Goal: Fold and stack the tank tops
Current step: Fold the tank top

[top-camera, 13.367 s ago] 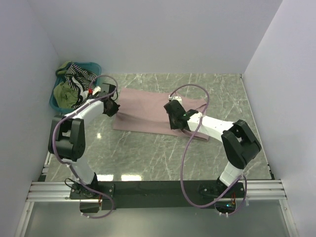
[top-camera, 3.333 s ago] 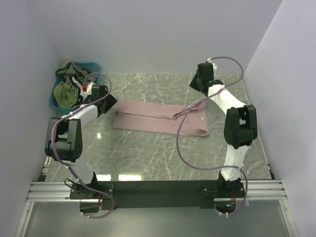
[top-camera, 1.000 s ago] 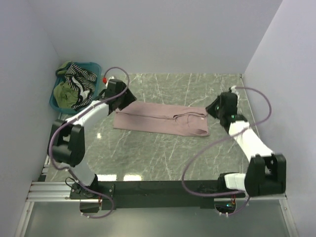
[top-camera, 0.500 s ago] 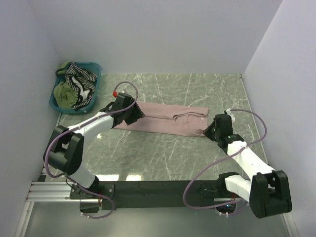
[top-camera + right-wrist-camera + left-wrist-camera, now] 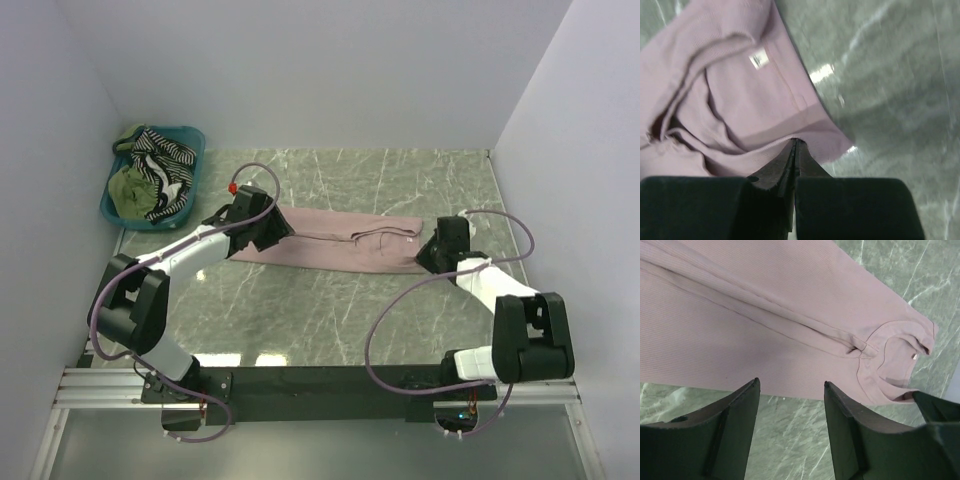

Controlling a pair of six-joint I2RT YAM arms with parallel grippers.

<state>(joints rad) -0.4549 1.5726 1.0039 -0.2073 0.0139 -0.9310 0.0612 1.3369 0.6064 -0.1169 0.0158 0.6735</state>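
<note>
Pink tank top (image 5: 330,243) lay flat on the table (image 5: 330,310), long axis running left-right between both arms. Left claw (image 5: 791,384) hung open over the hem end; right claw (image 5: 794,145), closed, sat at the neck-end corner.

light: bright, even | glare: near table (image 5: 262,358) edge | blur: right wrist view

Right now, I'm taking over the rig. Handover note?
Left tool: open, over the left end of the pink top.
Right tool: shut at its near right corner; can't tell if it pinches cloth.
Pink top is flat on the table and looks folded lengthwise. Olive top and striped top are in the basket.
Left: finish folding pink, fold the other two, stack.
</note>
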